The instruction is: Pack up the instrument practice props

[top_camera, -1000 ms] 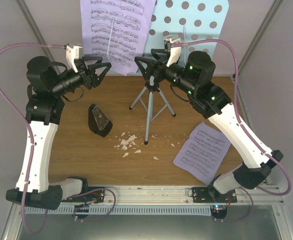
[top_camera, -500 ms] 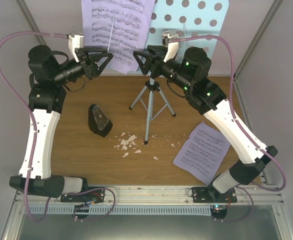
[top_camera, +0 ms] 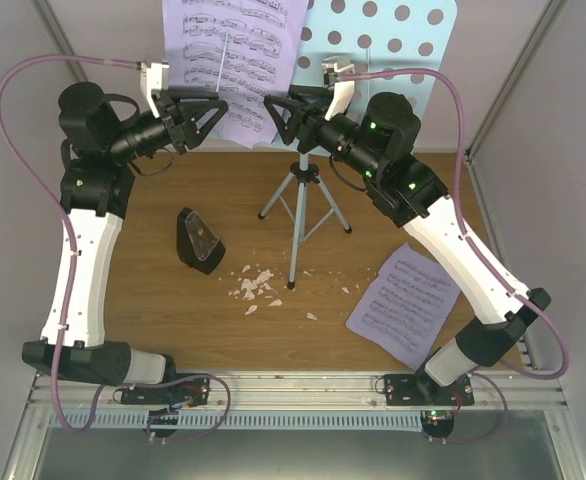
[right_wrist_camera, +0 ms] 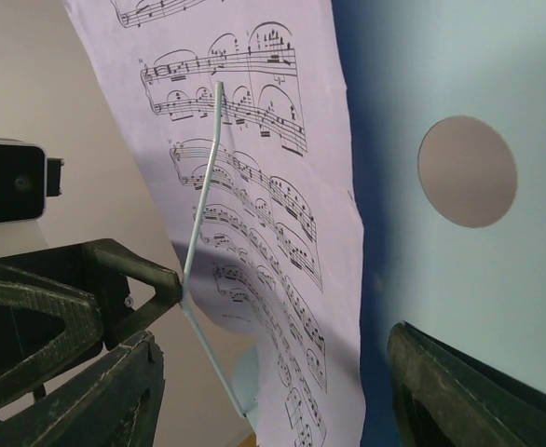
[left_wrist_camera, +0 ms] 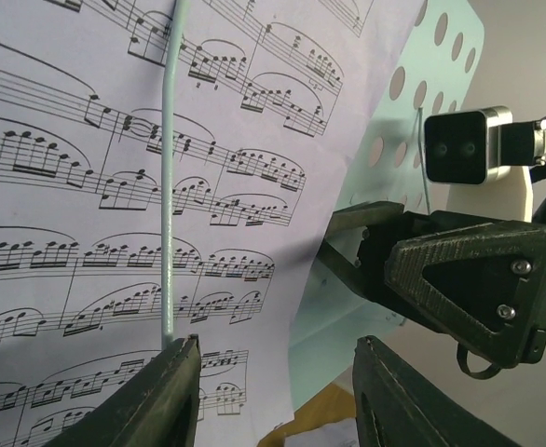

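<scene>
Sheet music (top_camera: pixel 228 60) is hanging on the music stand (top_camera: pixel 295 215) at the back of the table (top_camera: pixel 143 300), its long side running up and down, with a thin wire (left_wrist_camera: pixel 168 186) lying over it. The stand is standing upright on three spread legs, its holed blue desk (top_camera: pixel 403 40) facing forward. Left gripper (top_camera: pixel 213 113) and right gripper (top_camera: pixel 276 115) are pointing at each other by the page's lower edge, both with fingers parted and gripping nothing; whether either is touching paper I cannot tell. A loose page (top_camera: pixel 405 303) is lying flat on the table's right side, its long axis running back-right to front-left. The metronome (top_camera: pixel 199 241) is sitting left of the legs, narrow end seemingly pointing rearward, near crumbs (top_camera: pixel 256 285).
</scene>
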Available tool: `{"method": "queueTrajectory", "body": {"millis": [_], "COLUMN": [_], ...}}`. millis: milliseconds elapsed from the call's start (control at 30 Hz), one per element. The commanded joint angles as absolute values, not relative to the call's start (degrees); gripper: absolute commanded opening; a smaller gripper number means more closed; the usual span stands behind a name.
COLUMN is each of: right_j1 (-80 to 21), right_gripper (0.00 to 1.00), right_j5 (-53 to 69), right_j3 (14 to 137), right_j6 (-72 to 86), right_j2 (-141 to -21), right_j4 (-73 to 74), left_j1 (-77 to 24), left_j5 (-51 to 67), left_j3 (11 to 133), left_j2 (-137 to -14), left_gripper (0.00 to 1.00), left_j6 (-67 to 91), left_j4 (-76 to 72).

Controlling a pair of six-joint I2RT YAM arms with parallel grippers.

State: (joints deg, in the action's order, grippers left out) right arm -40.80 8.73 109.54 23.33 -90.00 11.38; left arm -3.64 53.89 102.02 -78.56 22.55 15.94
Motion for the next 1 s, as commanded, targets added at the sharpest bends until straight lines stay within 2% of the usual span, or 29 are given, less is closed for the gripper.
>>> {"method": "queueTrajectory", "body": {"millis": [0, 300, 767, 967], "right_j1": [-40.4, -41.58, -42.54, -42.62], "right_gripper": [0.67, 0.63, 0.48, 0.4], "right_j5": [8.56, 8.49, 6.66, 6.11], "right_j3": [111.33, 112.87, 113.36, 113.81], "right_j6": [24.06, 23.5, 21.9, 21.49], "right_j2": [-91.06, -92.24, -92.71, -93.2], "right_j4": [8.86, 8.68, 7.22, 7.13], "left_j1": [-3.42, -3.43, -3.52, -3.52], "left_j5": [54.64, 51.88, 52.32, 47.71], "left_j3": [103.45, 102.04, 102.75, 101.67], "left_j2": [-79.62, -78.14, -80.3, -76.94], "left_gripper": [0.47, 0.48, 0.34, 0.44], "left_j6": [23.29, 21.28, 21.09, 18.28], "left_j4": [13.05, 13.69, 13.66, 14.19]}}
